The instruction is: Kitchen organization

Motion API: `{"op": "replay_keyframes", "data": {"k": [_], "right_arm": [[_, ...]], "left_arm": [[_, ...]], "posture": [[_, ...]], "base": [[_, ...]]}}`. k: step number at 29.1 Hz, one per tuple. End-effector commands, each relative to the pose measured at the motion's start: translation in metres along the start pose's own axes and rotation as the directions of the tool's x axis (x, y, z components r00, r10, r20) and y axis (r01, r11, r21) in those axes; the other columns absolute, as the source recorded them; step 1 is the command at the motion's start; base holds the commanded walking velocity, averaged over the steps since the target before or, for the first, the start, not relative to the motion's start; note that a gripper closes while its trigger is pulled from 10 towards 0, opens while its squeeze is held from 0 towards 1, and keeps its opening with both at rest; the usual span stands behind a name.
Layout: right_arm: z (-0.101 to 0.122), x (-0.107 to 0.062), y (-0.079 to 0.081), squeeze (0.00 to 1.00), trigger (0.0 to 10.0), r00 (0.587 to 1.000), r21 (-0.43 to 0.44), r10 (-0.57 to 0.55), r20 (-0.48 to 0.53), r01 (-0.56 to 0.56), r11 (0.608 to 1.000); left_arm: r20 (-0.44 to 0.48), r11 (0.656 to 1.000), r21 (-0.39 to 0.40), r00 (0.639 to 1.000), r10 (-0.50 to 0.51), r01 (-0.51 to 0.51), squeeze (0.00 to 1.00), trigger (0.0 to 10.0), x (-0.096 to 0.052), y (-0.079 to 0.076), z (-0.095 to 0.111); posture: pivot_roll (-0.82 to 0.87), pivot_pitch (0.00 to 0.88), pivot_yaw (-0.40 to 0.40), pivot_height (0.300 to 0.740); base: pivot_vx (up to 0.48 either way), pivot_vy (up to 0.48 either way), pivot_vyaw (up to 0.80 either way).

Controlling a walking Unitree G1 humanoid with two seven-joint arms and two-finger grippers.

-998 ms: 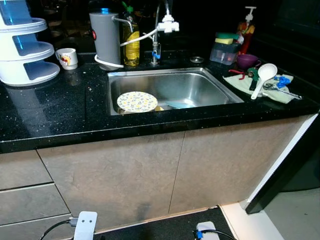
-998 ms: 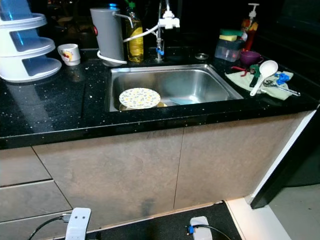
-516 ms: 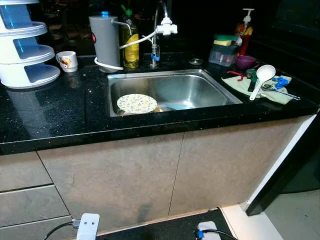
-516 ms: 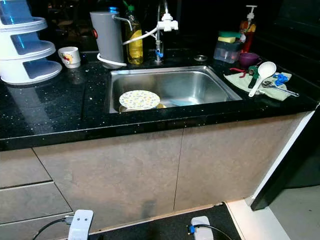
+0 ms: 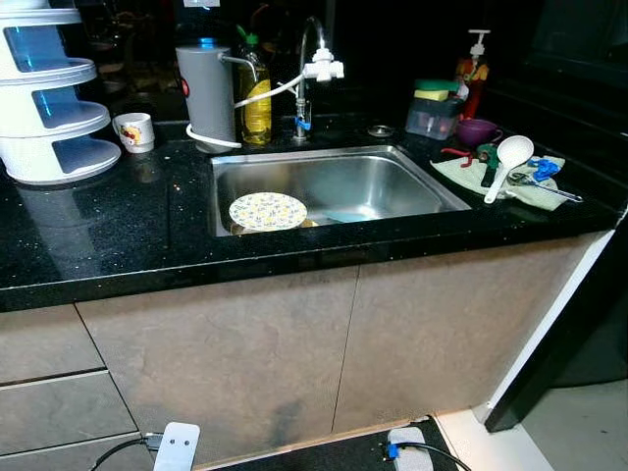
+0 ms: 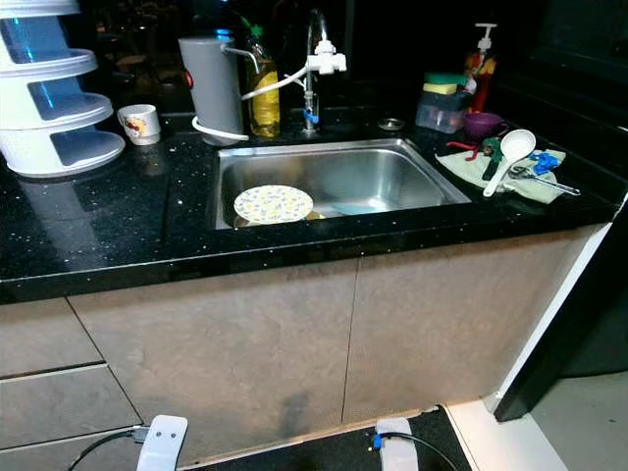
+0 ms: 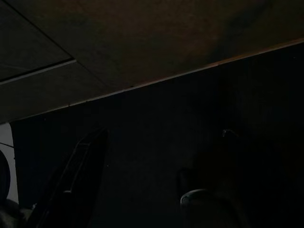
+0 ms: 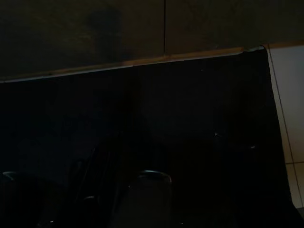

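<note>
We count the kitchen's things.
One sink [image 5: 392, 182], one patterned plate [image 5: 267, 210], one mug [image 5: 133, 130], one white ladle [image 5: 504, 162], one oil bottle [image 5: 256, 90].

Black bench [image 5: 118, 226] with sink [image 5: 392, 191] set in; rack [image 5: 49, 98] and mug [image 5: 134, 130] at left end, cloth [image 5: 496, 182] at right end.

Before us run the beige cabinet doors [image 5: 294, 353] under the black countertop [image 5: 108, 226], with drawer fronts [image 5: 49, 383] at the left. A dark mat [image 6: 294, 461] lies on the floor near us, pale floor tile [image 5: 579, 432] at the right beside a black panel [image 5: 559, 334].
</note>
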State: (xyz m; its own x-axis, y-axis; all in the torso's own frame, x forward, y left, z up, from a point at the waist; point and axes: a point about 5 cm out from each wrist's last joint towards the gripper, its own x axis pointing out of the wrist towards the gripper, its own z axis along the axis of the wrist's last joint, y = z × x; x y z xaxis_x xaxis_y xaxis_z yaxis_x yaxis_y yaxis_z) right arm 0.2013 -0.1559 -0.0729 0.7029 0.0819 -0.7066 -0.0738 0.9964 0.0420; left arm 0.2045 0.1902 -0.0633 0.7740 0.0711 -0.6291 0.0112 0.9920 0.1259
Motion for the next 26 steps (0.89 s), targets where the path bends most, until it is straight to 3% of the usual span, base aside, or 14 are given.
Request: {"op": "replay_keyframes", "data": {"k": [1, 26], "right_arm": [[-0.004, -0.001, 0.000, 0.00, 10.0, 1.000, 0.019, -0.007, -0.015, 0.007, 1.000], [-0.012, -0.003, 0.001, 0.00, 10.0, 0.999, -0.010, 0.009, -0.043, -0.009, 1.000]], "left_arm": [[-0.024, 1.000, 0.006, 1.000, 0.005, -0.005, 0.00, 10.0, -0.001, 0.001, -0.004], [-0.056, 1.000, 0.008, 0.998, -0.004, 0.005, 0.00, 10.0, -0.004, -0.009, -0.014]], "posture": [[0.00, 0.000, -0.037, 0.740], [0.01, 0.000, -0.079, 0.740]], "base": [[0.000, 0.000, 0.00], [0.000, 0.000, 0.00]]}}
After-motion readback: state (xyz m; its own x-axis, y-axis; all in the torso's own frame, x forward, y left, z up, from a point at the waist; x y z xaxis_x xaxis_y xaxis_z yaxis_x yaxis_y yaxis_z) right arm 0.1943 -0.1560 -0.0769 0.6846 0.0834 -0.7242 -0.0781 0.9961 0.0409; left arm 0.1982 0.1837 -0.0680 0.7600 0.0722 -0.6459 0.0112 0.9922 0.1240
